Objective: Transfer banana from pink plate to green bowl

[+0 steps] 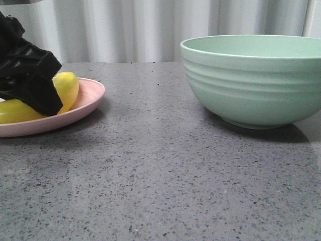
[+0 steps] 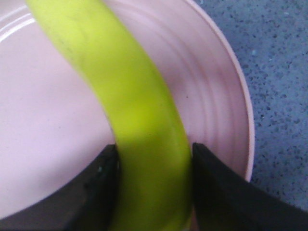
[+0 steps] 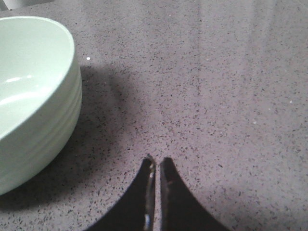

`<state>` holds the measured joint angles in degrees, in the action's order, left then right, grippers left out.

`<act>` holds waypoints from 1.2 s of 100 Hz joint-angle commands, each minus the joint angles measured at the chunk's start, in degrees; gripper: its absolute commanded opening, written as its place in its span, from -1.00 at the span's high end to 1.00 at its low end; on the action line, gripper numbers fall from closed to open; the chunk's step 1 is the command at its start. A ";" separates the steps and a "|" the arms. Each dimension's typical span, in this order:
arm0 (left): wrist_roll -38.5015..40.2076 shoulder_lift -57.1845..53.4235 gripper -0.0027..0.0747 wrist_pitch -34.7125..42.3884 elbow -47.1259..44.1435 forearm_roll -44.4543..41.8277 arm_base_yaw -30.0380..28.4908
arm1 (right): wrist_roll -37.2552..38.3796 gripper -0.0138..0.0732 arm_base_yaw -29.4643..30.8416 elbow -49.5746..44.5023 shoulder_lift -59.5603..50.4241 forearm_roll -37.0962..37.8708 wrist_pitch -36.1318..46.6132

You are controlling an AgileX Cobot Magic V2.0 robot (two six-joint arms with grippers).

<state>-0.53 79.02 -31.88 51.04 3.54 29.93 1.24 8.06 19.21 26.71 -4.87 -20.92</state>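
Now, left claw: fingers pressed against both sides of the banana, gripping it.
Banana: lying on the pink plate.
Right claw: fingertips almost touching, holding nothing, above the grey table.
Green bowl: on the table, well apart from the plate.

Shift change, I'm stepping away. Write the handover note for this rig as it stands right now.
Left gripper: down on the pink plate, fingers on either side of the banana and against its sides. Banana not lifted yet.
Right gripper: shut, empty, over bare table beside the green bowl.
Green bowl: upright on the right side of the table; what shows of its inside is empty.
Done: left arm has reached the banana and closed on it.
Left: lift, carry it right to the bowl, release inside.
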 commanded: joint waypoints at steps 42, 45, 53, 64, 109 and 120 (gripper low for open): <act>0.06 -2.74 0.98 0.99 3.98 -1.85 0.40 | -1.56 0.84 -3.33 10.38 0.80 -1.34 -8.02; 0.06 -3.27 0.98 0.40 4.72 -1.85 0.49 | -1.56 0.84 -3.98 11.64 0.80 -1.45 -9.38; -0.60 -4.30 0.98 -1.65 7.09 -1.85 1.08 | -1.70 0.70 -6.00 15.33 1.21 -1.82 -12.12; -2.98 -5.63 0.98 -3.22 10.13 -1.74 3.43 | -2.80 0.34 -9.66 19.82 3.64 -3.88 -14.10; -3.21 -6.24 0.98 0.74 13.05 -1.74 17.88 | -2.80 -0.21 -30.07 34.17 22.53 -13.06 -6.95; -3.21 -6.24 0.98 1.18 13.05 -1.74 19.92 | -2.80 -0.22 -33.88 36.65 28.06 -14.31 -2.48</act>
<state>-3.61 74.70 -35.30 61.95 1.46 48.21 -0.77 -23.77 52.39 51.63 -17.58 -31.14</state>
